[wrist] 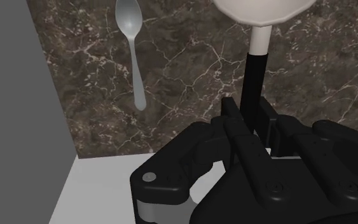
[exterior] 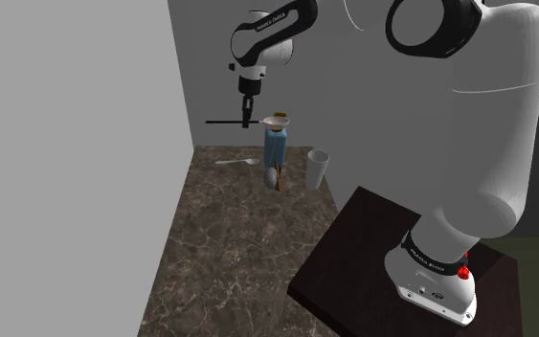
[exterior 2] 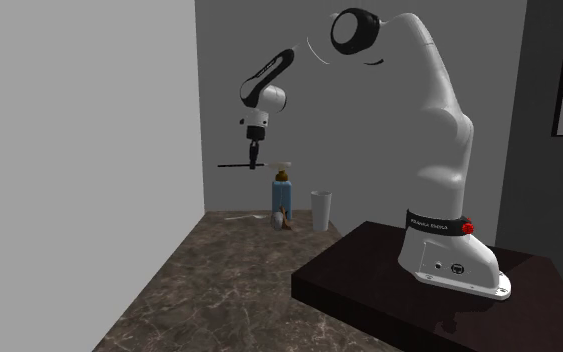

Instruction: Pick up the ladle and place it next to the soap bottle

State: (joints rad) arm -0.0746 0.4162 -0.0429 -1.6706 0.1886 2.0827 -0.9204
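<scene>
Dim, flat render light; soft shadows, sharp focus.

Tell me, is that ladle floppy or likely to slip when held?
Probably stiff: the ladle juts level from the gripper without drooping. Its thin black handle, clasped between narrow fingers, might pivot, since the white bowl hangs off to one side.

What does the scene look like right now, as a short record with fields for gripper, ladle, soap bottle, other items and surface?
gripper: gripper shut on the ladle's black handle, raised above the counter
ladle: ladle held roughly level in the air, white bowl close to the soap bottle's top
soap bottle: soap bottle blue, upright, near the back wall
other items: white cup upright beside the bottle; pale spoon lying flat on the counter
surface: dark marbled countertop
task status: ladle lifted, not yet set down
</scene>
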